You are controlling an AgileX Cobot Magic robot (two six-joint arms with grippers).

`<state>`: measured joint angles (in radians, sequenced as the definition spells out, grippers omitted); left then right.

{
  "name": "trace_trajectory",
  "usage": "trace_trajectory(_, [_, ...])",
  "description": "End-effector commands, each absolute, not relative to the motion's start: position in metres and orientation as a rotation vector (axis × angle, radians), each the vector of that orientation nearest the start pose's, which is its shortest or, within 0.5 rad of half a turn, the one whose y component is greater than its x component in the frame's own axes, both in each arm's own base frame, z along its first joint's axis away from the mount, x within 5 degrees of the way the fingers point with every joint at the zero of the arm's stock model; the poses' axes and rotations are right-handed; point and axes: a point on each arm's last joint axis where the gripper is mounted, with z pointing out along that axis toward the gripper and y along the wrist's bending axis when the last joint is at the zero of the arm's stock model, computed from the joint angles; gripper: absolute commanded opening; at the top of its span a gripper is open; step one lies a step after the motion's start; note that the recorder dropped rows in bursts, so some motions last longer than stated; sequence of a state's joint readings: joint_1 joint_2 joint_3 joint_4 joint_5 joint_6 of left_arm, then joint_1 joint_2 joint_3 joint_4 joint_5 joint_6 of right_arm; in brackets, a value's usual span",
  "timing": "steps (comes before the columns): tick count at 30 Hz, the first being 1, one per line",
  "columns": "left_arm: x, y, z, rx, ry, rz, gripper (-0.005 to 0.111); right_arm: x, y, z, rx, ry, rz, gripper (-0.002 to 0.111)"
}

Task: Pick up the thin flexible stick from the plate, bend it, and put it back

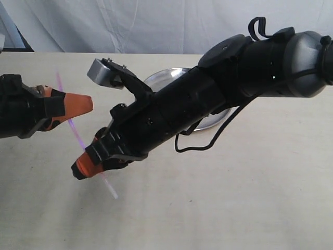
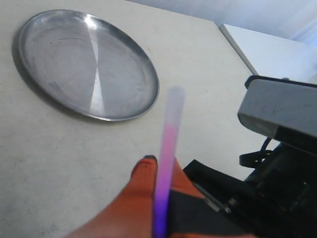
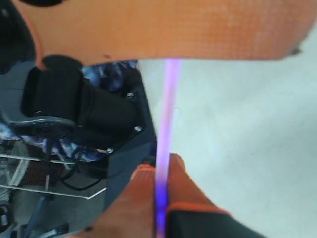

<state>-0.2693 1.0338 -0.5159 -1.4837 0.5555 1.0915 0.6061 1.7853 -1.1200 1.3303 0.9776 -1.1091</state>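
The thin pink-purple stick (image 1: pixel 77 136) hangs above the table in a slight bow, held by both grippers. My left gripper (image 1: pixel 78 107) is shut on its upper part, with the paler end (image 2: pixel 173 106) sticking out past the orange fingers (image 2: pixel 143 181). My right gripper (image 1: pixel 83 165) reaches across from the right and is shut on the lower part; the stick (image 3: pixel 168 114) runs out between its fingertips toward the left gripper's orange finger (image 3: pixel 173 29). The steel plate (image 2: pixel 86 64) lies empty on the table, mostly hidden behind the right arm in the exterior view, where only its rim (image 1: pixel 165 74) shows.
The right arm's black body (image 1: pixel 208 88) with a loose cable (image 1: pixel 208 143) crosses the middle of the beige table (image 1: pixel 234 198). A grey wrist camera block (image 1: pixel 100 72) sits just above the grippers. White cloth (image 1: pixel 130 23) hangs behind the table.
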Motion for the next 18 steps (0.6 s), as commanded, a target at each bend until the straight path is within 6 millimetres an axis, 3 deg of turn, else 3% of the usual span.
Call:
trace_trajectory(1, [0.177,-0.093,0.263,0.260,2.097,-0.848,0.000,0.260,0.255,0.222,-0.954,2.353,1.211,0.000])
trace_trajectory(3, [0.177,-0.090,0.266,0.239,2.077,-0.811,0.003,0.271,0.248,0.215,-0.867,2.424,1.018,0.000])
trace_trajectory(7, [0.175,-0.086,0.272,0.219,2.039,-0.771,0.015,0.282,0.241,0.210,-0.808,2.424,0.822,0.000])
trace_trajectory(12, [0.172,-0.082,0.279,0.201,2.001,-0.740,0.041,0.301,0.226,0.209,-0.633,2.418,0.650,0.000])
trace_trajectory(15, [0.171,-0.082,0.278,0.227,2.005,-0.738,0.051,0.318,0.204,0.209,-0.538,2.419,0.590,-0.001])
trace_trajectory(18, [0.172,-0.082,0.279,0.209,2.002,-0.737,0.051,0.333,0.176,0.209,-0.415,2.437,0.561,-0.001])
